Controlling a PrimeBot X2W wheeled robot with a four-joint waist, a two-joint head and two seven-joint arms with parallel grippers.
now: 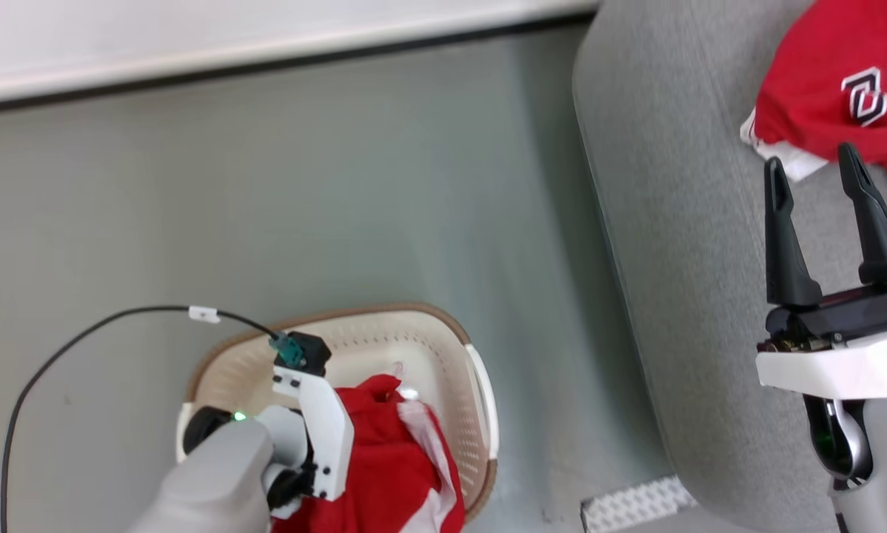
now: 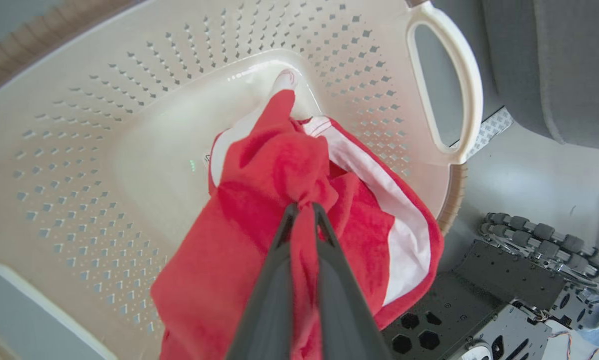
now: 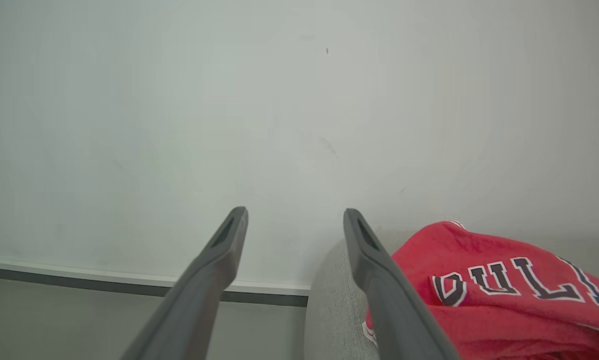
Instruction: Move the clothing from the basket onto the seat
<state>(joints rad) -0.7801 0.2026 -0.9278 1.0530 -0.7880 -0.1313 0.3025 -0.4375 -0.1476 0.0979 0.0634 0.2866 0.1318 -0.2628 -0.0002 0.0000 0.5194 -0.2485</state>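
A red garment with white trim [image 2: 259, 200] hangs bunched over the cream perforated basket [image 2: 104, 150], and my left gripper [image 2: 303, 209] is shut on a fold of it. From the head view, this garment [image 1: 384, 466] sits in the basket [image 1: 443, 348] at the lower left, beside my left wrist. A red jersey with dark white-outlined letters [image 1: 836, 81] lies on the grey sofa [image 1: 673, 185] at the upper right. My right gripper [image 1: 814, 166] stands open over the sofa, just below the jersey [image 3: 504, 290], with nothing between its fingers.
Grey floor [image 1: 303, 185] lies between basket and sofa, with a white wall base [image 1: 266, 44] along the far side. A black cable [image 1: 81, 333] loops left of the basket. A perforated metal strip [image 1: 636, 503] lies at the sofa's foot. My wheeled base [image 2: 504, 290] shows beside the basket.
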